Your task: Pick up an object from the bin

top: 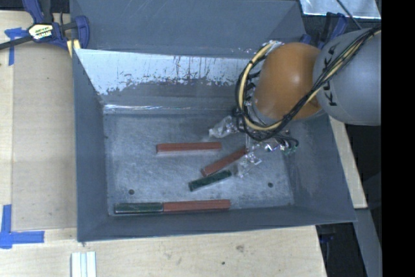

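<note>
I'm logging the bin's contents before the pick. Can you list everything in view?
Bin: one, grey metal, centre of view.
Brown sticks: three, reddish brown; one mid-floor, one tilted right of centre, one along the front wall.
Dark green sticks: two; one tilted mid-floor, one along the front wall at left.
Arm: one, grey with orange cover, entering from the right.
Gripper: one, low by the tilted brown stick.

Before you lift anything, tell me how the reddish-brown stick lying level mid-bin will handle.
The reddish-brown stick lies dead straight, so it is probably stiff. It looks thin and flat, so likely light and apt to slide rather than roll. Lying flush on the bin floor, it may be hard to get under.
</note>
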`<action>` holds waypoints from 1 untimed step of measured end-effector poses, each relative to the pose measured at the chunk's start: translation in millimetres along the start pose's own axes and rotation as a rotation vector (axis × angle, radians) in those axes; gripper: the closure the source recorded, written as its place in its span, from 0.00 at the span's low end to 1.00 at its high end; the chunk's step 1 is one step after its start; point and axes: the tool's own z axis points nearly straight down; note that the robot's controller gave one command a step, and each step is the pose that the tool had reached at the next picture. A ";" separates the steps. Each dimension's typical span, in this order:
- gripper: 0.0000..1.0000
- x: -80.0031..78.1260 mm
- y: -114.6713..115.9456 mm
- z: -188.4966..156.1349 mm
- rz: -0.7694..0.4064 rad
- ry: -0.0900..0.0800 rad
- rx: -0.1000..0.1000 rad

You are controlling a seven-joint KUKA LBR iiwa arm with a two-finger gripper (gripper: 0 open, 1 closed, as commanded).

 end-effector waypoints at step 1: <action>1.00 -12.6 21.6 -0.8 -0.153 -0.025 0.011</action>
